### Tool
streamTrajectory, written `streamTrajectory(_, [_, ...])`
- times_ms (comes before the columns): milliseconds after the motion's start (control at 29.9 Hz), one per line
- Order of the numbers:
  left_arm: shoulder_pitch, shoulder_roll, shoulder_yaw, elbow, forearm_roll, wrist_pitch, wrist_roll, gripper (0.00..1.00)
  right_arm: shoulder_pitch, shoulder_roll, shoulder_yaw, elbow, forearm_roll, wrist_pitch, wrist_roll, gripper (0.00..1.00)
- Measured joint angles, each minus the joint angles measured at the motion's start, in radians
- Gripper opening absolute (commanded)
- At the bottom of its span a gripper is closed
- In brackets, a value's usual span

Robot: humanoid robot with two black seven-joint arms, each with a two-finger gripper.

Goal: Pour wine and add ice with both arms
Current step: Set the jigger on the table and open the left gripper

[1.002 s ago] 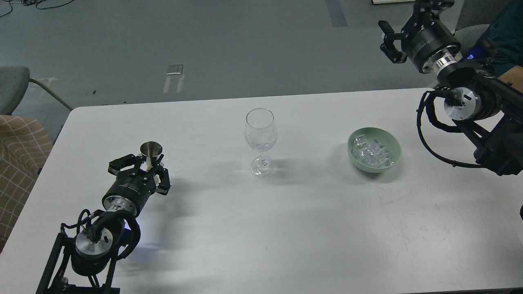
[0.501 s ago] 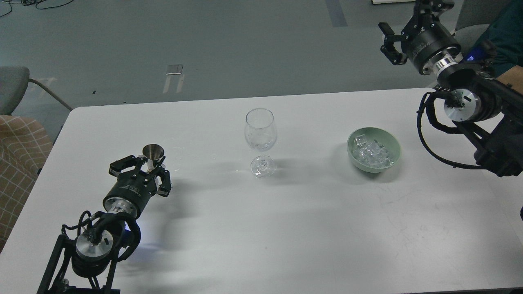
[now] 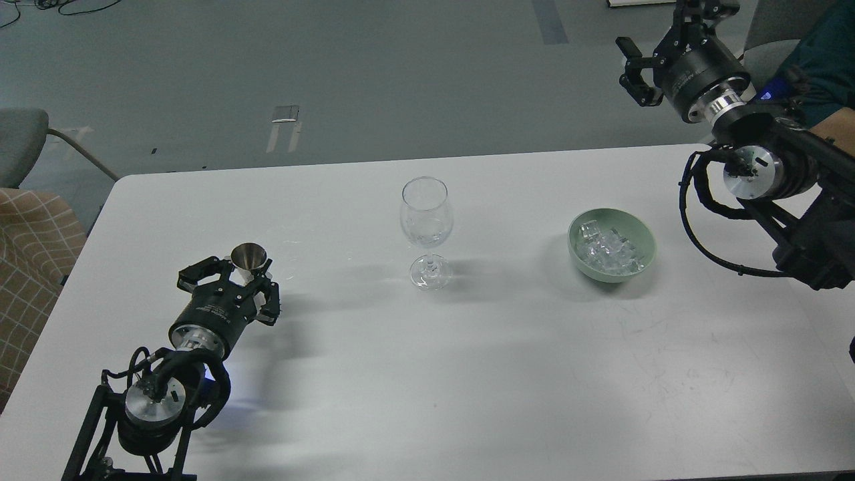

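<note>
The steel cup [image 3: 248,256] is held upright above the white bench [image 3: 467,374], just ahead of the left tool [image 3: 235,279], its stem low between the tool's black claws; its mouth rises past the fingertips, and whether any wine sits inside cannot be told. The left tool's claws hold the cup's stem from either side. Off to that tool's right and a little farther out stands the glass [image 3: 426,230], upright on its foot, well apart from the cup, with perhaps a trace of clear liquid low in its bowl. Farther right again sits the green bowl [image 3: 612,244], heaped with ice [image 3: 606,252], clear cubes lying inside its rim. The right tool [image 3: 651,63] hangs high beyond the bench's far right corner, well above and behind the bowl, its fingers standing wide apart with nothing between them. Both arms are black with silver joint caps.
</note>
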Motion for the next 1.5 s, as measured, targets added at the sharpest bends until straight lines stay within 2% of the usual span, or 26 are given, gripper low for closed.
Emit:
streamTrajectory(234, [0.000, 0.000, 0.000, 0.000, 0.000, 0.000, 0.000, 0.55, 0.000, 0.000, 0.000, 0.001, 0.000, -0.001, 0.000, 1.00])
streamTrajectory(535, [0.000, 0.000, 0.000, 0.002, 0.000, 0.002, -0.001, 0.60, 0.000, 0.000, 0.000, 0.002, 0.000, -0.001, 0.000, 1.00])
streamTrajectory(601, [0.000, 0.000, 0.000, 0.002, 0.000, 0.002, -0.001, 0.69, 0.000, 0.000, 0.000, 0.002, 0.000, -0.001, 0.000, 1.00])
streamTrajectory(835, [0.000, 0.000, 0.000, 0.002, 0.000, 0.003, -0.001, 0.90, -0.002, 0.000, 0.000, 0.002, 0.000, -0.001, 0.000, 1.00])
streamTrajectory(1002, [0.001, 0.000, -0.015, 0.002, 0.000, 0.003, 0.000, 0.95, -0.003, 0.000, 0.000, 0.002, 0.000, -0.001, 0.000, 1.00])
streamTrajectory(1370, [0.020, 0.011, -0.049, 0.005, -0.006, -0.002, 0.009, 0.97, -0.005, 0.000, 0.000, 0.002, 0.000, -0.001, 0.000, 1.00])
streamTrajectory(1504, [0.056, 0.020, -0.060, 0.007, -0.037, -0.042, 0.020, 0.97, -0.005, 0.000, 0.000, 0.001, 0.000, -0.001, 0.000, 1.00])
